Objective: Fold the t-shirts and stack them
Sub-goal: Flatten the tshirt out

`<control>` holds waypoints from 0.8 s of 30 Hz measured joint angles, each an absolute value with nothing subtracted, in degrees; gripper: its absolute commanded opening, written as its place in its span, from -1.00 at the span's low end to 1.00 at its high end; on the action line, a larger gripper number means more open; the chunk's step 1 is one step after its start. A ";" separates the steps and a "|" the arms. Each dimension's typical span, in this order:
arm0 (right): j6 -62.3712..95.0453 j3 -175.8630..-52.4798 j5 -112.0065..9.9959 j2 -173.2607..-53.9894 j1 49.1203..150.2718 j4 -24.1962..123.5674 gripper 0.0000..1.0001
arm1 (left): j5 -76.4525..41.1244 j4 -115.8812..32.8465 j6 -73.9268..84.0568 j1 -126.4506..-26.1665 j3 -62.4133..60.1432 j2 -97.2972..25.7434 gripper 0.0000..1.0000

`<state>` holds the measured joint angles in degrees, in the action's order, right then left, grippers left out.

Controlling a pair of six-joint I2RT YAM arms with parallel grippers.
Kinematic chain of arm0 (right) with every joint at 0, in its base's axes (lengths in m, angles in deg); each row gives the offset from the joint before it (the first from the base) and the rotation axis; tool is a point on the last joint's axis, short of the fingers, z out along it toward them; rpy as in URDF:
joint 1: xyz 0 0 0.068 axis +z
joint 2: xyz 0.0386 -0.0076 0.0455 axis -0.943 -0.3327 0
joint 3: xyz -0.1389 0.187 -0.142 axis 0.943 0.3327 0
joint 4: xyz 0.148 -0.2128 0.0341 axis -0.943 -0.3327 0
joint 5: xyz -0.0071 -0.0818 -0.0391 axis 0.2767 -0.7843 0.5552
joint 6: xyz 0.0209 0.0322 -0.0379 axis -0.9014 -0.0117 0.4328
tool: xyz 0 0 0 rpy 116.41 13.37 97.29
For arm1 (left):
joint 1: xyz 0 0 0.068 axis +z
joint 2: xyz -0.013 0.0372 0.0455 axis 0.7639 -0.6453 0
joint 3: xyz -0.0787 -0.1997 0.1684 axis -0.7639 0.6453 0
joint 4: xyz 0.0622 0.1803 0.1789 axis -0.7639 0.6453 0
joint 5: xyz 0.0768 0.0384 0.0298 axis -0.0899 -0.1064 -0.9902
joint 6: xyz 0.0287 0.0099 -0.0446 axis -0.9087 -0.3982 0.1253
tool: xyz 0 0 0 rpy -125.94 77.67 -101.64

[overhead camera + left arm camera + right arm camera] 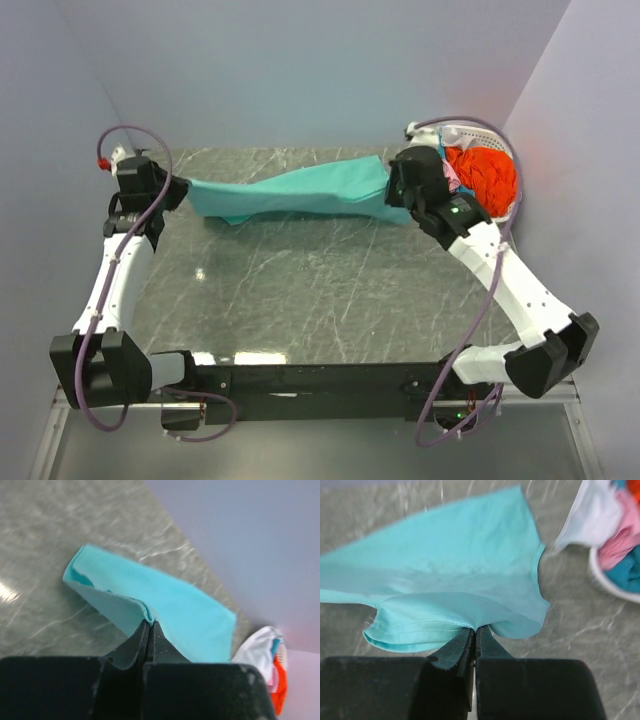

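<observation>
The teal-green t-shirt point(300, 192) is stretched across the far part of the table between both grippers. My left gripper point(180, 188) is shut on its left end; the left wrist view shows the cloth point(165, 605) pinched at the fingertips point(150, 623). My right gripper point(396, 190) is shut on its right end; the right wrist view shows the hem point(435, 615) pinched at the fingertips point(475, 628). The orange-red t-shirt point(483, 175) lies on top in the white basket point(470, 133) at the far right. White point(592, 515), pink point(619, 542) and blue point(627, 572) shirts show there.
The grey marbled table point(300, 290) spreads below the stretched shirt. Walls stand close at the back, left and right. The basket sits in the far right corner beside my right arm.
</observation>
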<state>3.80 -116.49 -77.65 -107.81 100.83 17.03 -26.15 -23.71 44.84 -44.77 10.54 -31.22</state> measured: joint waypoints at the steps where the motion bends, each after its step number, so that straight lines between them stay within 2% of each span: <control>1: 4.91 -117.91 -78.18 -107.17 100.37 17.16 -1.00 | -26.22 -23.69 44.84 -44.97 9.12 -31.18 -0.99; 13: 17.15 -137.41 -78.35 -98.21 99.41 14.58 -1.00 | -27.03 -20.26 44.79 -45.62 -7.64 -22.56 -0.99; 24: 24.28 -152.64 -63.66 -87.55 99.41 6.51 -1.00 | -25.15 -18.94 43.68 -45.67 -20.16 -8.12 -0.99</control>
<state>24.28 -152.64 -63.66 -87.55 99.41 6.51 -25.15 -18.94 43.68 -45.67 -20.16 -8.12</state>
